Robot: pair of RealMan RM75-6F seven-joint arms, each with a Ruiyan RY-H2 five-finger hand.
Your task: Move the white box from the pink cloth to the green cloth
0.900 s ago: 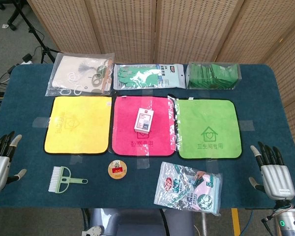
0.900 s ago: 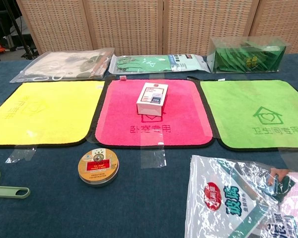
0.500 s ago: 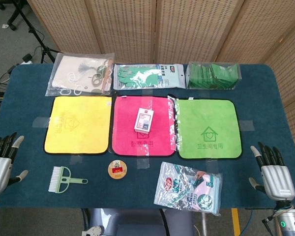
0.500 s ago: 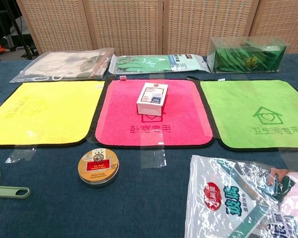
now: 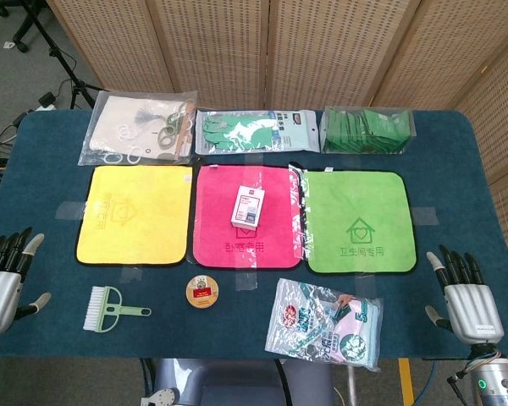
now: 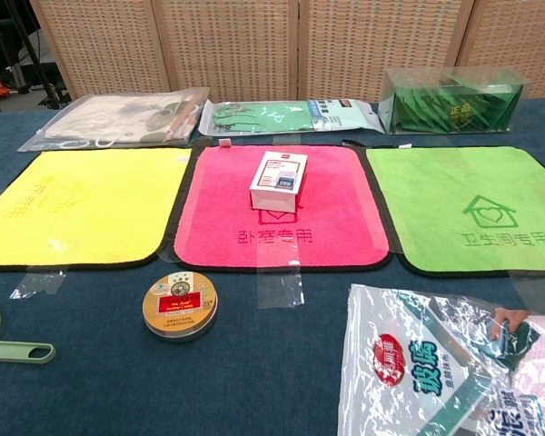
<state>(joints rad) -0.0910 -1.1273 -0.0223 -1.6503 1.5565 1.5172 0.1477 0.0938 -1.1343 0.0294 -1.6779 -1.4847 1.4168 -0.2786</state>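
Note:
The white box (image 5: 246, 208) lies near the middle of the pink cloth (image 5: 245, 216), also seen as the white box (image 6: 279, 180) on the pink cloth (image 6: 282, 213) in the chest view. To its right lies the green cloth (image 5: 358, 222), bare, with a house print; the green cloth (image 6: 472, 209) shows in the chest view too. My left hand (image 5: 3, 282) hangs at the table's near left corner, fingers spread, holding nothing. My right hand (image 5: 464, 298) is at the near right corner, fingers spread and empty. Neither hand appears in the chest view.
A yellow cloth (image 5: 135, 213) lies left of the pink one. Along the back are three packets (image 5: 248, 131). Near the front edge sit a small green brush (image 5: 110, 308), a round tin (image 5: 202, 292) and a printed plastic bag (image 5: 326, 323).
Both hands have barely moved. The box and cloths have not moved.

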